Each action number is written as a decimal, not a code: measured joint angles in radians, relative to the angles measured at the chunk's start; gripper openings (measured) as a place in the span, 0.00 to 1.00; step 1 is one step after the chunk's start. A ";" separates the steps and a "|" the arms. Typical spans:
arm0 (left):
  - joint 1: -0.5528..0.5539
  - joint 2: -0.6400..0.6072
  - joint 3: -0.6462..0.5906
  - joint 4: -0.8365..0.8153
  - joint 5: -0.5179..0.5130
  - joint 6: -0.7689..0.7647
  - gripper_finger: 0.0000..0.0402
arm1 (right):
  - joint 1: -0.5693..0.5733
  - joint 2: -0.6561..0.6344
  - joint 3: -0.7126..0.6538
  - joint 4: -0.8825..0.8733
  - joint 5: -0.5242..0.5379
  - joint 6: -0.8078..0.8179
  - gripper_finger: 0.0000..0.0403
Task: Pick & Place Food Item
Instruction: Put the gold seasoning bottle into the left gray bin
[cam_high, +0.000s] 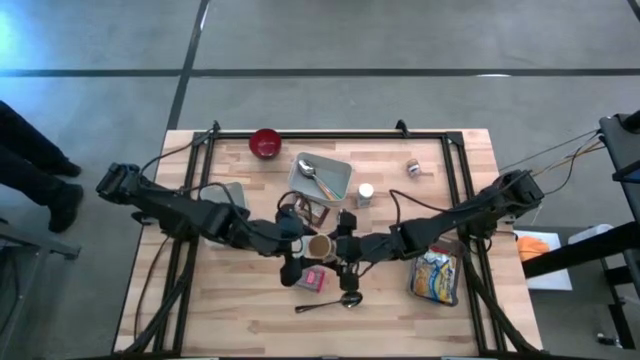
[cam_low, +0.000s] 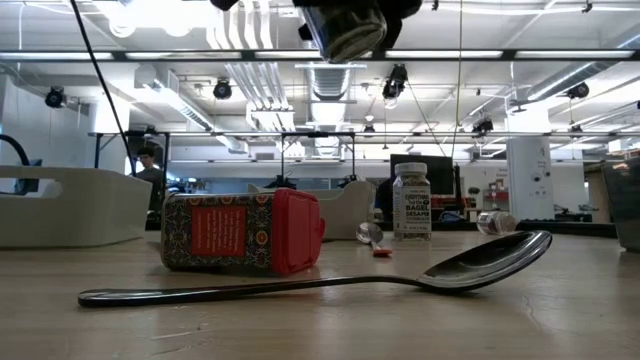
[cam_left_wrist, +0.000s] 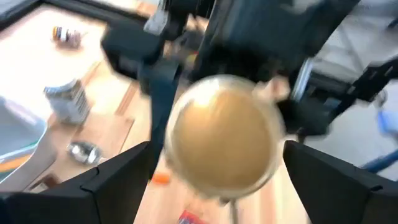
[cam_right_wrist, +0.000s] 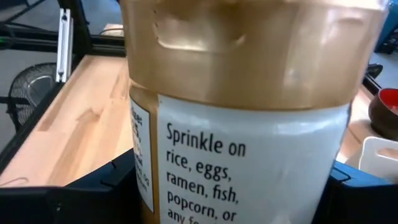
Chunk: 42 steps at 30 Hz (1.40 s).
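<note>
Hanging above the middle of the wooden tabletop (cam_high: 250, 320), a seasoning jar (cam_right_wrist: 249, 124) with a tan lid and a white label is the thing to follow. Both dark arms reach inward and meet around it.

The right gripper (cam_right_wrist: 227, 186) holds the jar. Its two fingers sit against opposite sides of the jar's lower body, and the jar fills that arm's wrist view, lid uppermost.

The left gripper (cam_left_wrist: 216, 149) comes in from the opposite side with its jaws spread wide. One finger stands to each side of the jar, with a visible gap on both sides, so it grips nothing. The left wrist view faces the round tan lid nearly end-on.

From overhead the lid shows as a small tan circle, so the jar's long axis looks roughly upright, perhaps tipped a little toward the left arm. From table height the jar sits well clear of the surface, near the top of the picture.

On the tabletop, roughly under the jar, a red tin (cam_low: 240, 232) lies on its side. A metal spoon (cam_low: 400, 275) lies in front of it. A snack bag (cam_high: 437, 275) lies under the right arm, nearer the tabletop's right edge.

My reading is that the right arm alone now carries the jar. Any placing move would be the left arm's to make. The left arm would first need to move in and close its open fingers on the jar, before the right one lets go.
</note>
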 joint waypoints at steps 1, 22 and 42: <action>0.000 0.008 0.001 -0.009 -0.001 0.005 0.90 | 0.000 0.000 0.007 -0.006 0.000 0.000 0.67; 0.003 0.042 0.003 0.025 0.014 0.068 0.91 | -0.014 0.014 0.034 -0.051 -0.089 0.033 0.67; 0.030 0.065 0.002 0.015 0.043 0.007 0.67 | -0.022 0.024 0.041 -0.062 -0.113 0.063 0.67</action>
